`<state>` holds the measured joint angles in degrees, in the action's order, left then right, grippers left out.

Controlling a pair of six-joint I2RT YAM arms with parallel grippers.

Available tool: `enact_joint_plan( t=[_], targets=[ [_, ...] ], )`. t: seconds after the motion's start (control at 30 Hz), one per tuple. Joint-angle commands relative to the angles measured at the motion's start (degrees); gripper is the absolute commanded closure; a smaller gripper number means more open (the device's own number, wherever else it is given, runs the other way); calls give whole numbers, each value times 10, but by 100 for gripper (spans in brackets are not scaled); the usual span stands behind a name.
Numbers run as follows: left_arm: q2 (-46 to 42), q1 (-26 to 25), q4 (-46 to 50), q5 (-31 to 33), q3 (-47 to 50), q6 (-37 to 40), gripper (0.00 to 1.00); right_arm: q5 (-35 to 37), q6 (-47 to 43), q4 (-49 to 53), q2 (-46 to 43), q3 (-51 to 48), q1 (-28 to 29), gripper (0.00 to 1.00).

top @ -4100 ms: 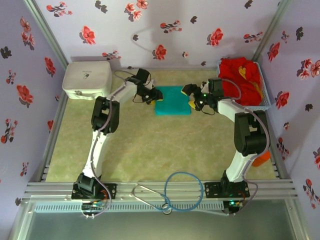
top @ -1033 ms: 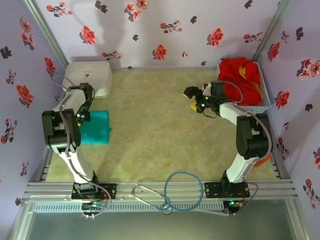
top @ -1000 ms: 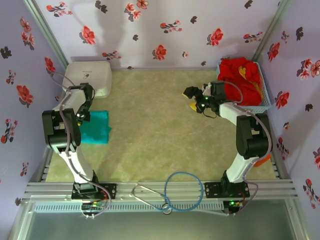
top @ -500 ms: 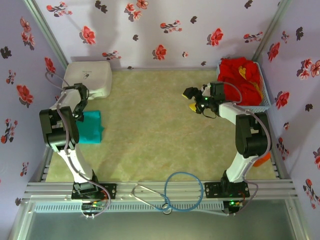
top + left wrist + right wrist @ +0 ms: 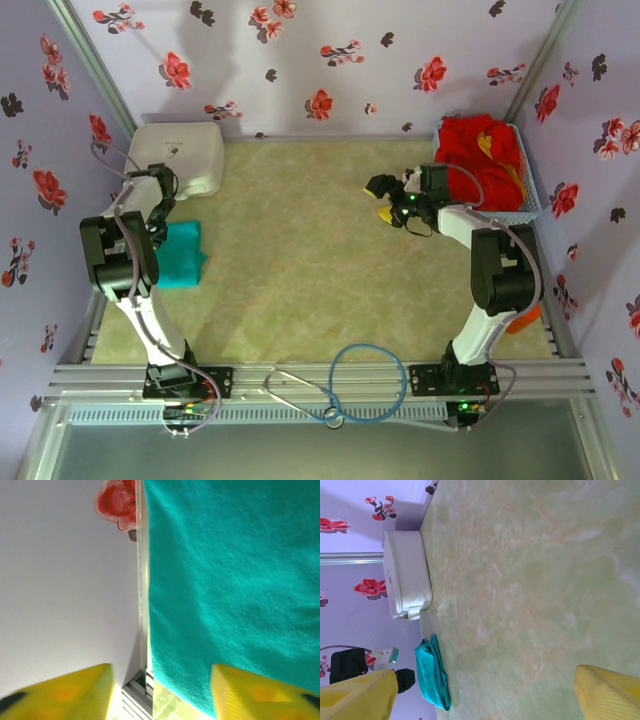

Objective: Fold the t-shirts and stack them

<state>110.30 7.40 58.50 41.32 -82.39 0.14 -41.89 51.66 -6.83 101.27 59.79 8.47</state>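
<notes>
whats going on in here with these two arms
Two robot arms are working through a load of t-shirts. The left gripper hangs open above a folded teal t-shirt lying at the left edge of the table, on the near side of a white box; it holds nothing. The right gripper is open too, empty, over bare table beside the basket piled with red t-shirts not yet folded.

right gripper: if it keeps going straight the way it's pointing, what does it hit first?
Probably the bare table: the open right gripper aims leftward and slightly down, with nothing standing between. Farther along, by the left wall, lie the white box and the teal t-shirt; depth is unclear.
</notes>
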Motion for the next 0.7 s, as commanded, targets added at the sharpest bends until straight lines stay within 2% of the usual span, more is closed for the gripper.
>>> enact_joint_plan(
  t=[0.0, 0.07, 0.17, 0.27, 0.37, 0.47, 0.67],
  targets=[
    [-34, 3, 14, 3, -17, -16, 38, -9, 5, -7, 1, -8, 0, 9],
    [-54, -3, 23, -25, -20, -42, 38, -8, 5, -7, 2, -7, 0, 9],
    [-85, -16, 27, -102, -15, -74, 39, -7, 5, -7, 2, -6, 0, 9],
    [-101, -26, 10, -187, 5, -107, 40, -6, 7, -7, 2, -5, 0, 9],
    [-100, -36, -28, -244, 34, -129, 40, -5, 5, -2, -1, -6, 0, 9],
    [-86, -55, -56, -269, 57, -141, 40, -2, -2, 8, -6, -9, 0, 9],
    [-43, -83, -83, -269, 75, -145, 43, 1, -9, 18, -11, -13, -1, 9]
  ],
)
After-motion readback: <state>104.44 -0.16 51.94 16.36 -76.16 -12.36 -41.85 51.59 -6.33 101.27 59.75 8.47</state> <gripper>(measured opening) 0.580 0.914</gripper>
